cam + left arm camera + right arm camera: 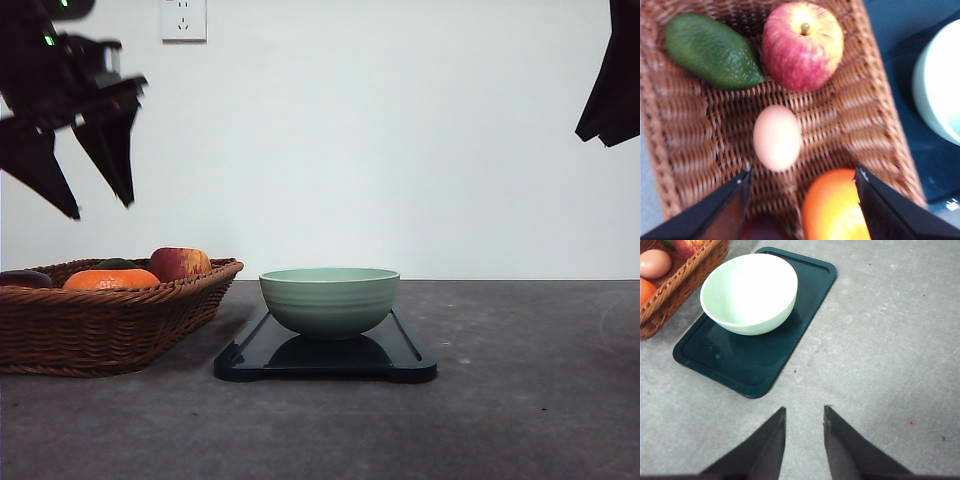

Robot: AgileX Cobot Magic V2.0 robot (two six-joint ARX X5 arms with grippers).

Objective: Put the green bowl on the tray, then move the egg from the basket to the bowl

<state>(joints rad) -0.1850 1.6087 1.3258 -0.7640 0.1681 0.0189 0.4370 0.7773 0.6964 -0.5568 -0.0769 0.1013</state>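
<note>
Egg (777, 137) lies on basket (685, 150) floor betw. apple (802, 45), avocado (712, 50) and orange (832, 210); judged light, smooth, brittle, so take across its short axis w/ gentle squeeze. Left gripper (802, 182) spread wide above it, empty; right gripper (804, 412) narrowly parted, empty, near the tray (755, 370). Green bowl (329, 298) sits on tray; left-wrist picture blurred, dark item at basket edge unidentifiable.

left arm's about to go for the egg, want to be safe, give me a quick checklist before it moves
1. green bowl seated on tray: ok.
2. Bowl empty, ready for egg: ok.
3. Egg uncovered in basket: ok.
4. left gripper open above the basket: ok.
5. Gripper centred on egg: not ok; the orange lies between the fingers.
6. right gripper away from bowl: ok.
</note>
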